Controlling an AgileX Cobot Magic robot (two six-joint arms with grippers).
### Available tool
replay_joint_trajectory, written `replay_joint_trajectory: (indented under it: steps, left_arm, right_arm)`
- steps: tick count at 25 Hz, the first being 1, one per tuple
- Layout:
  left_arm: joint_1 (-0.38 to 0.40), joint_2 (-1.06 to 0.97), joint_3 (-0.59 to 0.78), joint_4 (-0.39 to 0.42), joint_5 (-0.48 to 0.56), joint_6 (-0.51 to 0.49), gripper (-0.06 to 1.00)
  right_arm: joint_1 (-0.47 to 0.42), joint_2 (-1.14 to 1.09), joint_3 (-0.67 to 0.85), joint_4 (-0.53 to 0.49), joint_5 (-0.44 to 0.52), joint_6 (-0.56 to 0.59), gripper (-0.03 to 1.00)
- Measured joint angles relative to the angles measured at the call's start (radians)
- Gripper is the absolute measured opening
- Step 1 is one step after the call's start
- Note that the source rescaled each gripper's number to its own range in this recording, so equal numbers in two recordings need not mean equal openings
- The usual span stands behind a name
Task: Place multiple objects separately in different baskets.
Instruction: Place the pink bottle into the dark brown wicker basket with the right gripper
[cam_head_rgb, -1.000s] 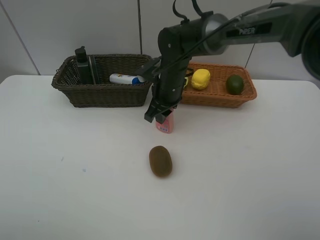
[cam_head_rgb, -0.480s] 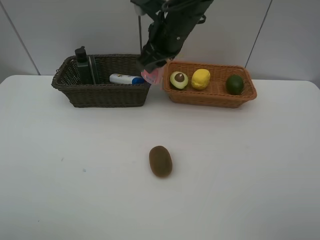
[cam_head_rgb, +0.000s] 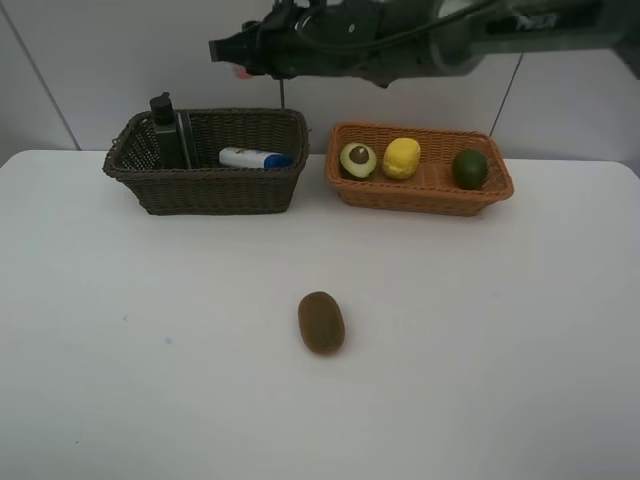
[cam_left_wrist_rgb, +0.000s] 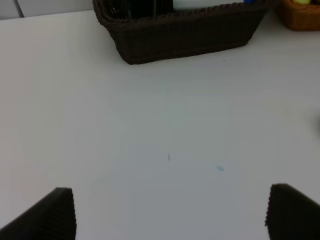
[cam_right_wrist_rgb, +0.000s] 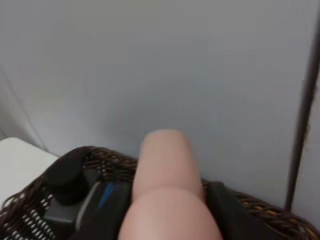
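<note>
Exterior high view: your right gripper (cam_head_rgb: 228, 52) reaches level across the middle, clenched on the pink bottle (cam_head_rgb: 241, 71), high above the dark brown basket (cam_head_rgb: 205, 188). Your left gripper (cam_left_wrist_rgb: 170, 212) stands released over bare table (cam_left_wrist_rgb: 170, 130), kiwi (cam_head_rgb: 321, 322) well apart.

No legible text or labels anywhere except the partly legible 'PIPER' on your right arm.

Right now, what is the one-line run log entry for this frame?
right gripper: shut on pink bottle, above dark basket | left gripper: open, empty | kiwi: on table
</note>
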Motion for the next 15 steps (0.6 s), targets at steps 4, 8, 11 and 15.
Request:
replay_joint_trajectory:
  steps: [4, 8, 11, 15]
  left_arm:
    - [0.0, 0.0, 0.0, 0.0, 0.0, 0.0, 1.0]
    - [0.0, 0.0, 0.0, 0.0, 0.0, 0.0, 1.0]
    - [0.0, 0.0, 0.0, 0.0, 0.0, 0.0, 1.0]
    - [0.0, 0.0, 0.0, 0.0, 0.0, 0.0, 1.0]
  right_arm:
    - [-0.001, 0.104, 0.004, 0.051, -0.1, 0.002, 0.16]
    - [-0.001, 0.135, 0.004, 0.063, -0.14, 0.003, 0.76]
    - [-0.001, 0.13, 0.003, 0.063, -0.137, 0.003, 0.93]
    - [-0.001, 0.067, 0.004, 0.055, 0.012, 0.003, 0.97]
